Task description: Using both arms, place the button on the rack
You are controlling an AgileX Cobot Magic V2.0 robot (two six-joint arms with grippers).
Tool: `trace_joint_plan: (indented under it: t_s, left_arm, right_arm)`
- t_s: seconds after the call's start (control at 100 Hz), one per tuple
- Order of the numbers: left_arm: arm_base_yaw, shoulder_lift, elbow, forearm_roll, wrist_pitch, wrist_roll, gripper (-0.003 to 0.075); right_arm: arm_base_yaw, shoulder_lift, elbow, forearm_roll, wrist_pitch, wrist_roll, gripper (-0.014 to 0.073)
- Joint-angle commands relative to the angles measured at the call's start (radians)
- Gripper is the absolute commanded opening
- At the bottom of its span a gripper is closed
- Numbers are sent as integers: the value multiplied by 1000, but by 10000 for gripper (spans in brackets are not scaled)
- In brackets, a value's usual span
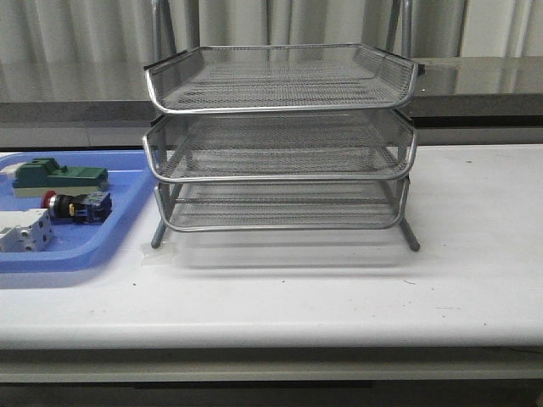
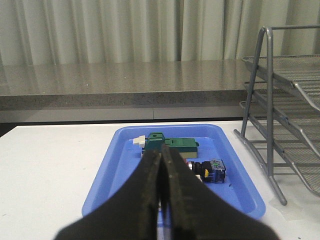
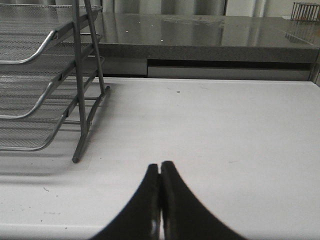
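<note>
The button is seen lying on its side in the blue tray at the left of the counter, its long axis running across the counter, red head pointed away from the rack. The left gripper is held up, back from the tray, fingers pressed together, empty. The right gripper is held up in front of the counter's near edge, to the right of the rack, fingers likewise pressed together

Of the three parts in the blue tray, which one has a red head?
The button, lying between the green-topped block and the white terminal block; only it has a red mushroom head.
</note>
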Motion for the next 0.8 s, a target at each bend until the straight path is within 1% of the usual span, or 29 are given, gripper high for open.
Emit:
trace_joint_plan:
  t_s: [0.0,0.62,0.79]
  left_arm:
    - [1,-32,35,0,-82,-6,-20]
    - [1,-32,35,0,-82,-6,-20]
    - [1,-32,35,0,-82,-6,-20]
  right_arm:
    - [-6,-17,1,-2,-79,-8,-58]
    - [-6,-17,1,-2,-79,-8,-58]
    - [-6,-17,1,-2,-133,-8,-58]
